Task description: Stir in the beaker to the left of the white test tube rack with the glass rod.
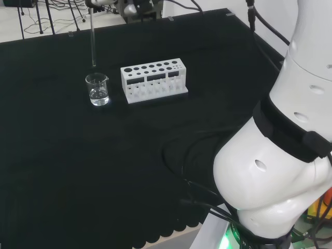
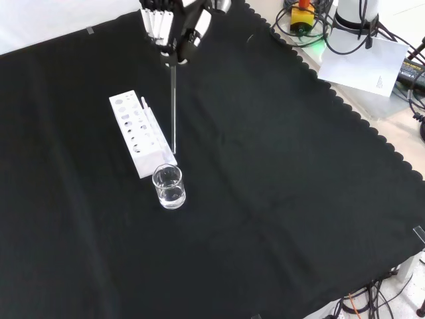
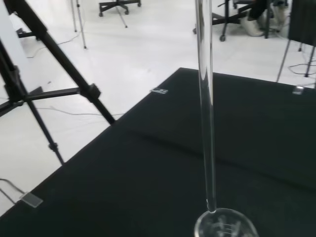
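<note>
Nearest the front camera, a broad stretch of bare black counter [image 2: 279,219] lay open to the left and right and in front of the beaker [image 2: 169,186], which held a little clear liquid. Just behind it stood the white test tube rack [image 2: 137,131], its near end close to the glass. Above both, the glass rod [image 2: 173,113] hung upright, its lower tip over the beaker's rim and not yet inside. Farther back, near the cloth's far edge, the robot hand [image 2: 174,26] pinched the rod's top between curled fingers.
</note>
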Motion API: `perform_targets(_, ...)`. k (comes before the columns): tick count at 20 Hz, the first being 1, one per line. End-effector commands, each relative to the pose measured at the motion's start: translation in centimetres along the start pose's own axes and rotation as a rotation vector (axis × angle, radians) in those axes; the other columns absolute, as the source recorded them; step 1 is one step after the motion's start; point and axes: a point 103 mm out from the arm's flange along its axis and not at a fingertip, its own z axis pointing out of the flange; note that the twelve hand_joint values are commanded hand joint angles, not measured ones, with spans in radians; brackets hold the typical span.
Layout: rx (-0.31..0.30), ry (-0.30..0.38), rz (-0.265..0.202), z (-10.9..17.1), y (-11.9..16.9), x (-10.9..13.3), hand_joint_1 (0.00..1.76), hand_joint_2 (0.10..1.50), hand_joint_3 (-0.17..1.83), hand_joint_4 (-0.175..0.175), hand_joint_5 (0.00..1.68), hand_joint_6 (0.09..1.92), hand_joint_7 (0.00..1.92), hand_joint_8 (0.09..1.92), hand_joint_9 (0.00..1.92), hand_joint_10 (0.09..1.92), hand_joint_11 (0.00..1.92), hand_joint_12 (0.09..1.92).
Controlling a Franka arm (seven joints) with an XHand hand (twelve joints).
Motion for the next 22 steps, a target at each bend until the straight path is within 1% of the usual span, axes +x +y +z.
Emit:
perform_targets(1, 0.002, 0.025, -0.023, 2.4, 2.1, -0.9, 1.29, 1.07, 0.00, -0.175, 1.04, 0.62, 1.14, 1.05, 1.56, 0.81, 1.63, 0.46)
perform_targets(6, 0.010, 0.039, -0.020, 3.7, 2.7, -1.9, 1.29, 1.07, 0.00, -0.175, 1.04, 0.62, 1.14, 1.05, 1.56, 0.81, 1.64, 0.46)
perform_targets(10, 0.015, 0.056, -0.008, 4.4, 2.8, -2.7, 1.29, 1.07, 0.00, -0.175, 1.04, 0.62, 1.14, 1.05, 1.56, 0.81, 1.64, 0.46)
perform_targets(13, 0.015, 0.063, -0.004, 5.2, 2.7, -2.7, 1.29, 1.07, 0.00, -0.175, 1.04, 0.62, 1.14, 1.05, 1.56, 0.81, 1.64, 0.46)
perform_targets(15, 0.026, 0.067, 0.003, 5.9, 2.7, -2.7, 1.29, 1.07, 0.00, -0.175, 1.04, 0.62, 1.14, 1.05, 1.56, 0.81, 1.64, 0.46)
perform_targets(22, 0.057, 0.070, -0.005, 8.9, 2.7, -2.8, 1.29, 1.07, 0.00, -0.175, 1.04, 0.62, 1.14, 1.05, 1.56, 0.81, 1.64, 0.46)
